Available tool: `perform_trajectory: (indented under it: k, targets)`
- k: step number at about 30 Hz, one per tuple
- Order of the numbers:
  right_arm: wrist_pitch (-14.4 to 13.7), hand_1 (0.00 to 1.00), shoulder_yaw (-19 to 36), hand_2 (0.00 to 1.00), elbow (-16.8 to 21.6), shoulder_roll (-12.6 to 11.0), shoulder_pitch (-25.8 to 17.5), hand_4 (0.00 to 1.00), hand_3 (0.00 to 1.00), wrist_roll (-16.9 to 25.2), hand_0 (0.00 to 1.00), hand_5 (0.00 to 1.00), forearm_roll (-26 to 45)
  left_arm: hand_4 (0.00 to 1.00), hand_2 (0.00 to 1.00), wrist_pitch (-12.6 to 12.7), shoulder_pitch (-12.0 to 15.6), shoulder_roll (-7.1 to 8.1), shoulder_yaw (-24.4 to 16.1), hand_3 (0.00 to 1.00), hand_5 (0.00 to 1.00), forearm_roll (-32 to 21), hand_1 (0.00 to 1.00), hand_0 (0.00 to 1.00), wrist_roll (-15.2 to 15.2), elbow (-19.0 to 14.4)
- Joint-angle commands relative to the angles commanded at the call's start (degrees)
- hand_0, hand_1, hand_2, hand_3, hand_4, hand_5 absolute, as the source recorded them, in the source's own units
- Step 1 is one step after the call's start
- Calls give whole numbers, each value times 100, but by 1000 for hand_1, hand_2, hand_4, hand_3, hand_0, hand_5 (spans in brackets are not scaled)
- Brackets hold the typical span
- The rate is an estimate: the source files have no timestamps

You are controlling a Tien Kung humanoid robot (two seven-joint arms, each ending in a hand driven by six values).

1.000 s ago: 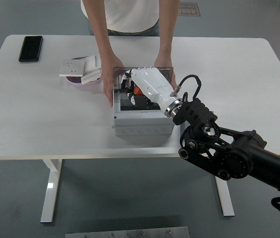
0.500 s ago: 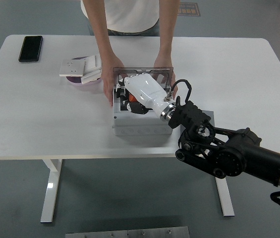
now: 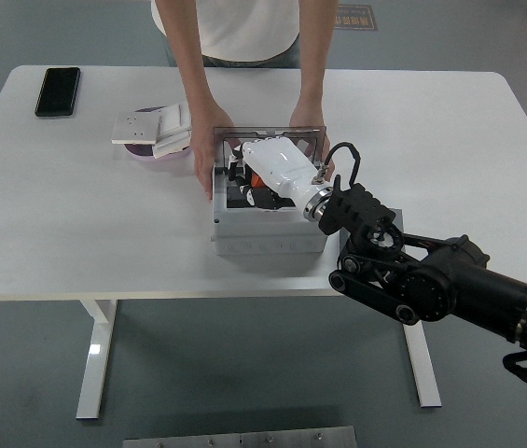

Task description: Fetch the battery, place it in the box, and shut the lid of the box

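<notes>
while the white table (image 3: 76, 215) carries everything, the right arm (image 3: 440, 289) comes in from the lower right and reaches left over it. person stands at the far side, both hands on the box: one hand (image 3: 205, 154) flat against its left wall, the other hand (image 3: 308, 126) at its far right corner by the lid. grey box (image 3: 268, 233) sits mid-table, open, clear lid (image 3: 272, 135) standing up at its far edge. right hand (image 3: 277, 168), white shell, is down inside the box opening, palm side facing down. fingers point into the box on the left side, mostly hidden under the hand's back, so can't tell if they are clenched or released. small orange bit (image 3: 256, 183), probably the battery, shows inside the box just under the hand, touching or nearly so; can't tell if it's gripped. left of the box: white flat pieces (image 3: 151, 126) stacked over a purple disc (image 3: 142, 149). black phone (image 3: 58, 91) lies far left, well apart from the rest.
</notes>
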Motion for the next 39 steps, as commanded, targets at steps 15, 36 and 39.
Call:
perform_trajectory:
  k: [15, 36, 39]
  targets:
    - [-51, 239, 113, 304, -166, 91, 7, 76, 320, 12, 213, 2, 251, 425, 590, -9, -15, -3, -16, 507, 2, 35, 745, 641, 12, -1]
    - [-216, 240, 195, 307, -495, 214, -47, 86, 323, 74, 213, 2, 453, 426, 589, -25, -38, 2, -36, 506, 2, 79, 745, 642, 32, -2]
    - [-250, 240, 196, 307, -503, 232, -59, 89, 324, 81, 214, 2, 452, 427, 590, -24, -38, 2, -42, 507, 2, 84, 745, 642, 34, -2]
